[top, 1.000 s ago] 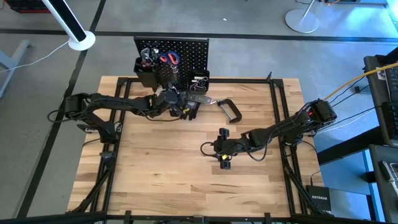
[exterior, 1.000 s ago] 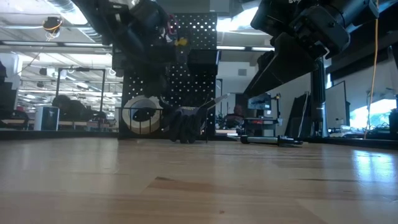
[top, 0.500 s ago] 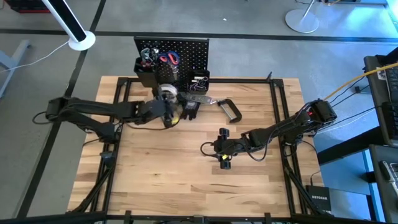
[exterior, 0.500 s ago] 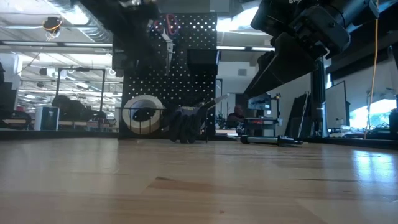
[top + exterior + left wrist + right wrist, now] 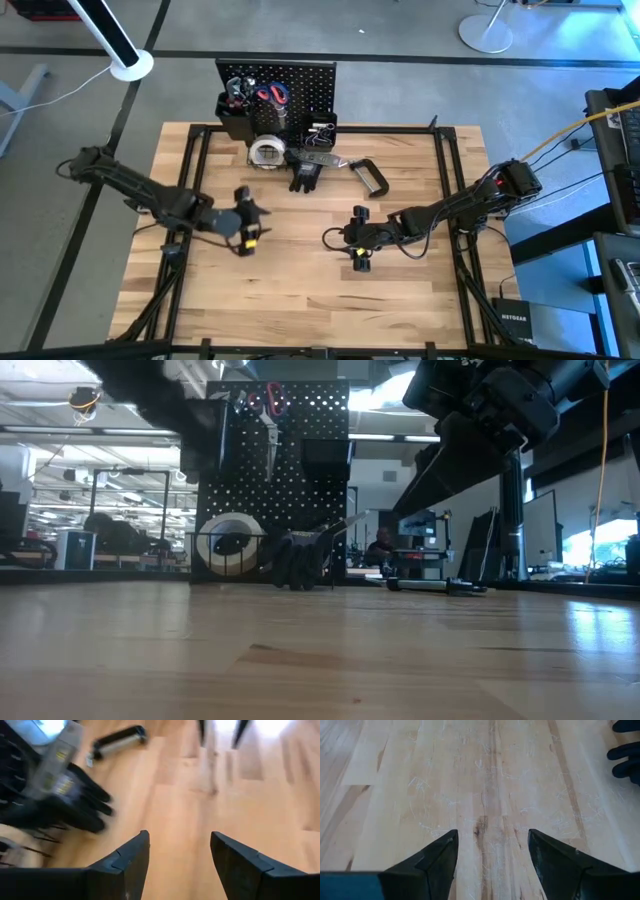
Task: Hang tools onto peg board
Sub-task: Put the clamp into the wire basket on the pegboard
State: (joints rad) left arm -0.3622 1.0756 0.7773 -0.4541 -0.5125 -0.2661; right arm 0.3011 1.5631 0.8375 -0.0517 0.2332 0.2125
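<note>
Back from the peg board (image 5: 300, 80) has come the left gripper (image 5: 247, 232); a second ago it was up close to the board, and the tape roll (image 5: 266, 152) sits by the board's foot. Now this gripper hangs over bare wood at about 9 o'clock on the table (image 5: 300, 290), its two fingers spread apart with nothing between them.

From its own camera you see the black gloves (image 5: 75, 805) and the black C-clamp (image 5: 117, 737) lying on the wood ahead.

The gloves (image 5: 305, 175) lie just in front of the board, at about 12 o'clock. The C-clamp (image 5: 372, 177) lies beside them, toward 1 o'clock. Red-handled tools (image 5: 270, 95) hang up on the board.

The right gripper (image 5: 358, 245) waits near the middle of the table, toward 4 o'clock. Its fingers are spread wide too, and empty.
</note>
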